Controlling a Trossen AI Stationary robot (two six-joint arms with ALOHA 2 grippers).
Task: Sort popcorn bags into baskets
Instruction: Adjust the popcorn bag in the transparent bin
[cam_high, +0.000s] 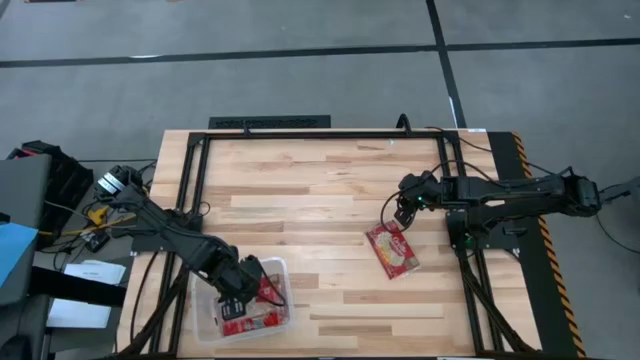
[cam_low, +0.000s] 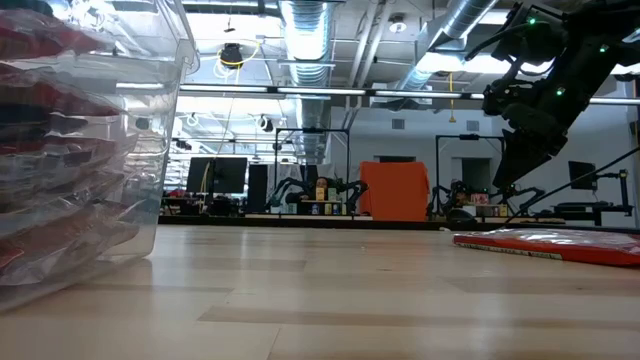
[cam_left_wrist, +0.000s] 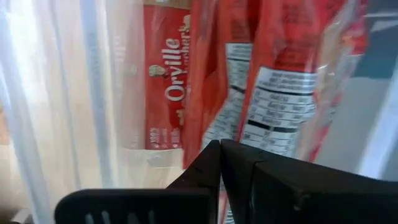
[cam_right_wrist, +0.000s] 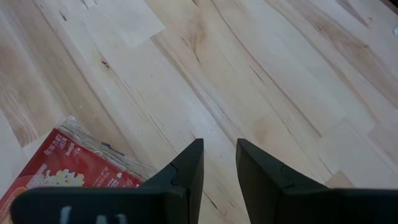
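A clear tub (cam_high: 205, 318) sits near the table's near-left corner, and several red popcorn bags (cam_high: 262, 318) stand or lie in it. My left gripper (cam_high: 236, 297) is down inside the tub, fingers shut, with red bags (cam_left_wrist: 171, 87) and their white label panels (cam_left_wrist: 273, 106) right in front of its tips (cam_left_wrist: 220, 148). One more bag (cam_high: 392, 250) lies flat on the table on the right side. My right gripper (cam_high: 402, 212) hangs open above the table just beyond that bag's far end (cam_right_wrist: 68, 171). In the low view it (cam_low: 515, 165) is well clear of the bag (cam_low: 560, 243). My left gripper's shut fingertips (cam_left_wrist: 208, 155) stand by the labels of the upright bags (cam_left_wrist: 202, 118) in the tub. Whether they pinch or touch one of them, I cannot tell.
The tub's clear wall (cam_low: 150, 150) fills the low view's left side. A dark frame rail (cam_high: 320, 135) runs along the table's far edge, with rails down both sides. Bare wood (cam_high: 320, 200) lies between the two arms.
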